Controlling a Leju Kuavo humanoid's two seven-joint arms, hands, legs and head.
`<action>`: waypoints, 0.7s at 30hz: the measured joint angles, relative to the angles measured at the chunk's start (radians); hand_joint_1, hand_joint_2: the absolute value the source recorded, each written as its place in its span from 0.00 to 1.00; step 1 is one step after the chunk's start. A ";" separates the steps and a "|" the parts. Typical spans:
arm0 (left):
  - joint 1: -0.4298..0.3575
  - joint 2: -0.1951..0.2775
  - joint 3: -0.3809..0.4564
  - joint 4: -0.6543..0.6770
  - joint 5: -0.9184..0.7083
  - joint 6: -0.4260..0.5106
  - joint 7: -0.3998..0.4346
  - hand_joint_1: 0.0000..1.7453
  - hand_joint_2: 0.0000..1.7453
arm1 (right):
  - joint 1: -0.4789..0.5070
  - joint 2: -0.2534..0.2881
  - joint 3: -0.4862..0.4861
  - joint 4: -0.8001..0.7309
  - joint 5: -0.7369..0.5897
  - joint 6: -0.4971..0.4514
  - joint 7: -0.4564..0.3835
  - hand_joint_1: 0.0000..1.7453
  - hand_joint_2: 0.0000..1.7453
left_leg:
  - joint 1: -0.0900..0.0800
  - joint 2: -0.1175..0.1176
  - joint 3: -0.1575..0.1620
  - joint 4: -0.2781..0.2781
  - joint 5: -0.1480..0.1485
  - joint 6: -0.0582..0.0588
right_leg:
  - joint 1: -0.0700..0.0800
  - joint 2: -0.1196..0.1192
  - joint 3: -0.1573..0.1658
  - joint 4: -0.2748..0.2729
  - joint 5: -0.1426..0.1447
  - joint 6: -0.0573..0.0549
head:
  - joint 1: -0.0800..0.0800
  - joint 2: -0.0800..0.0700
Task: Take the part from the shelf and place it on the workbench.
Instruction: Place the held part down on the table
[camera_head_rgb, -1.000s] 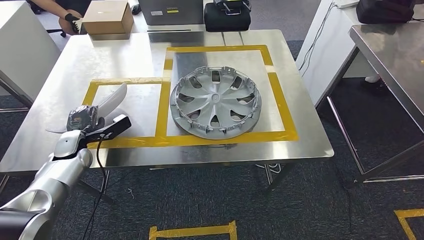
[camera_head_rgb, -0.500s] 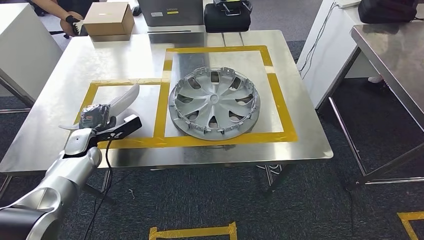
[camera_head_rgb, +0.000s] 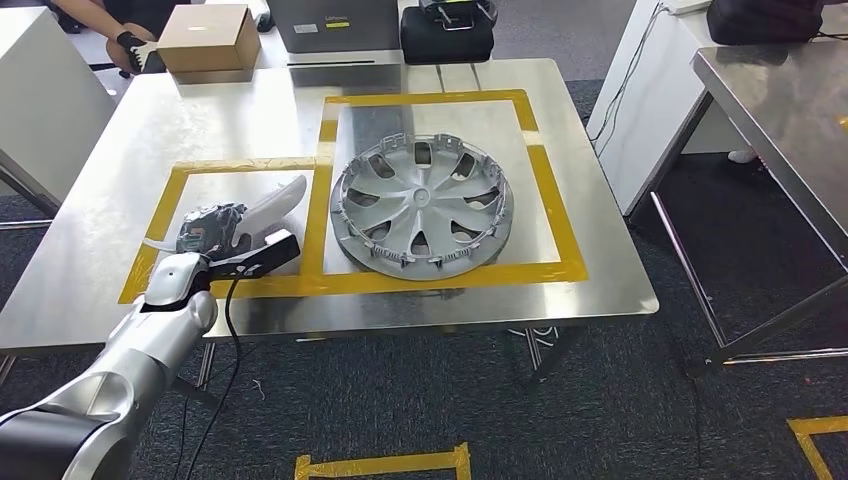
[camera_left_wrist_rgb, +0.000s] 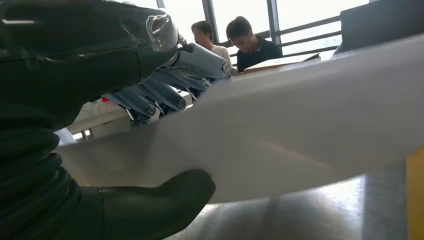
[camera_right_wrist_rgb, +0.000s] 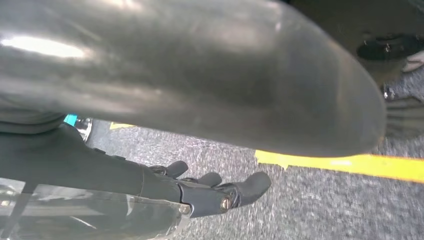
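Over the workbench (camera_head_rgb: 120, 150), left hand (camera_head_rgb: 208, 232) holds the part (camera_head_rgb: 270, 203).

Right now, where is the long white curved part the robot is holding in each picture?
Head view: the white curved part is at the left, held by the left hand over the smaller yellow-taped square on the steel workbench.
Left wrist view: the part spans the middle, thumb beneath.
Right wrist view: not in it.
Shared landmark: the left hand.
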 joint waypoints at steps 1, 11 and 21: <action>-0.001 -0.001 -0.002 -0.001 -0.001 0.001 0.003 0.00 0.75 | 0.000 0.000 0.000 0.000 0.000 0.000 0.000 0.00 0.00 | 0.000 0.000 0.001 -0.004 0.002 0.003 | 0.000 0.000 0.000 -0.002 0.001 0.005 | 0.000 0.000; 0.002 -0.018 -0.013 -0.007 0.001 0.006 0.034 0.00 0.00 | -0.003 -0.001 0.009 0.003 0.006 -0.003 0.000 0.00 0.00 | 0.009 -0.002 0.014 -0.022 0.015 0.017 | -0.012 -0.004 -0.085 0.174 -0.059 0.036 | 0.003 0.000; 0.001 -0.019 -0.018 -0.016 0.030 0.026 0.016 0.00 0.00 | -0.008 -0.003 0.009 0.005 0.012 -0.003 0.002 0.00 0.00 | 0.013 -0.001 -0.069 0.157 -0.090 -0.030 | -0.019 -0.004 0.010 -0.003 -0.003 -0.003 | -0.001 0.000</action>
